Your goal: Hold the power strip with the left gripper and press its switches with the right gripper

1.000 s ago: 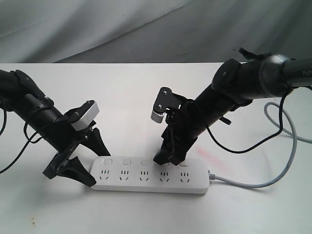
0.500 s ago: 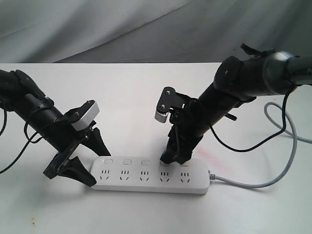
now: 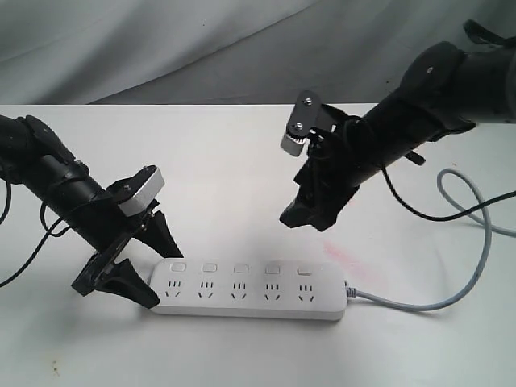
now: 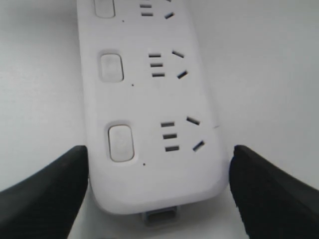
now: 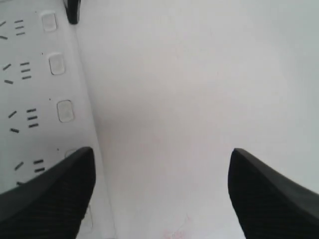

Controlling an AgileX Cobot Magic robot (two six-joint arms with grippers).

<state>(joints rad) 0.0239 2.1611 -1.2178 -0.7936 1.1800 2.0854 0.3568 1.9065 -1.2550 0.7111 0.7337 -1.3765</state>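
The left gripper is clamping the left end of the power strip, which is lying flat on the table. The right gripper, jaws apart, is hovering above the table behind the strip's right-hand switches, touching none. Pressing is probably done, the right gripper having lifted away from the buttons.

White tabletop, creased grey cloth backdrop behind

I see the power strip lying flat on the table, white, cord end to the right, its five switches in a row along the far edge. The left gripper straddles its left end. The right gripper hovers spread, clear of it.
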